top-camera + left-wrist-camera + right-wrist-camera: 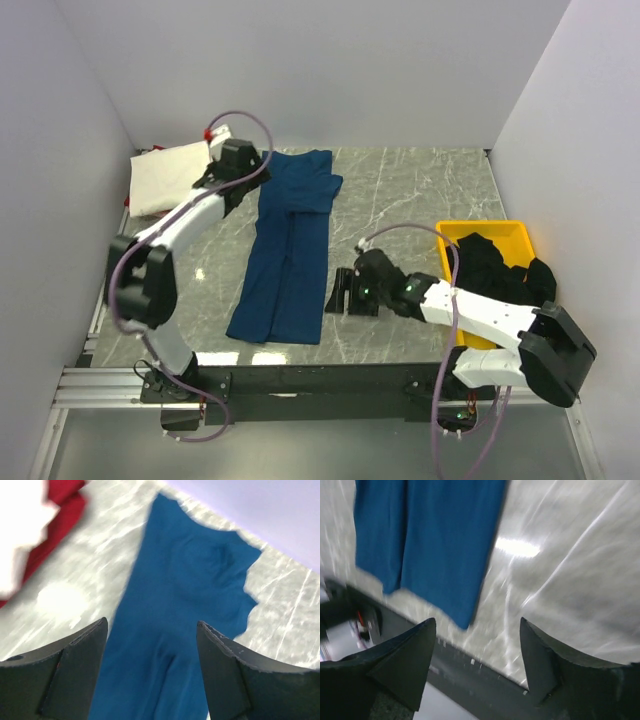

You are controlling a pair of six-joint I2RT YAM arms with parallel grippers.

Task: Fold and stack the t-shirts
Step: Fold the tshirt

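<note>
Blue t-shirt point(285, 240) lies folded lengthwise; left hand point(152, 625), right hand point(477, 622) gape empty.

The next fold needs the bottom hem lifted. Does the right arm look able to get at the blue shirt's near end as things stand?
Probably yes. The right gripper is open just beside the near right edge of the blue shirt, and nothing lies on the table between them.

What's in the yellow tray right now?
Black clothing is heaped in the yellow tray and spills over its right rim. How many pieces there are, and anything beneath the heap, is covered.
</note>
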